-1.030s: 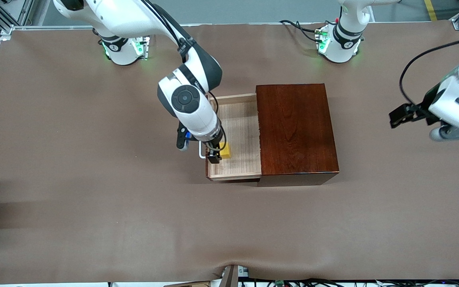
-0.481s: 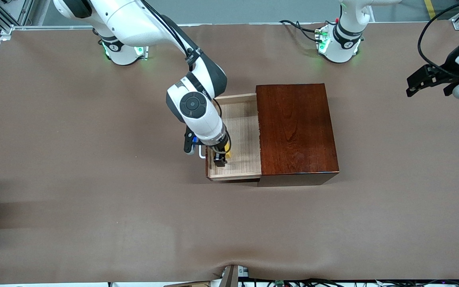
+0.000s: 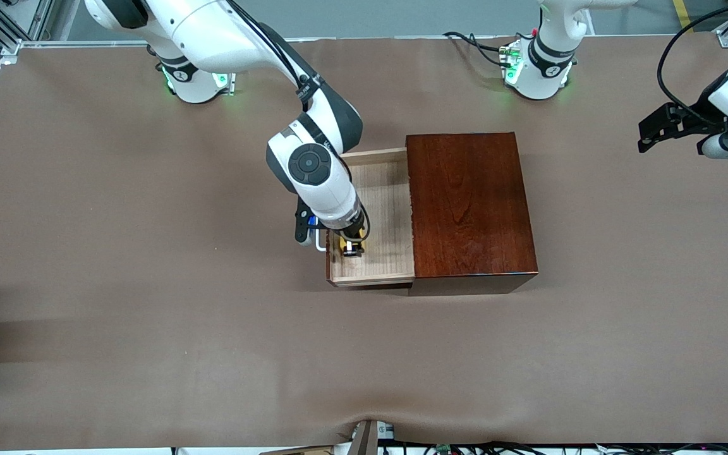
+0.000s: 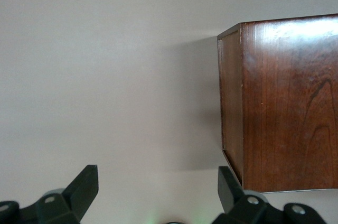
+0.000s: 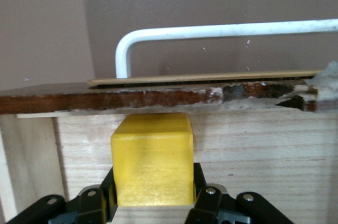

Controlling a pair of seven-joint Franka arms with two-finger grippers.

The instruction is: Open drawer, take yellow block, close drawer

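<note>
- Brown-covered bench (image 3: 149, 284); wooden box (image 3: 468, 205) mid-bench.
- Drawer (image 3: 380, 253) pulled out toward the right arm's end.
- Right tool (image 3: 352, 248) clamps the yellow block (image 5: 153, 158) inside the drawer, beside the white handle (image 5: 211, 36).
- Left tool (image 4: 158, 192) hangs wide apart, empty, waiting.

I see my right gripper (image 5: 153, 195) clamped on the small bright yellow cube (image 5: 153, 158), black fingers (image 5: 203, 197) against its sides, inside the pale light-wood drawer tray (image 5: 264, 150). The cube sits just beside the tray's front wall, with its white U-shaped bar handle (image 5: 211, 33).
</note>
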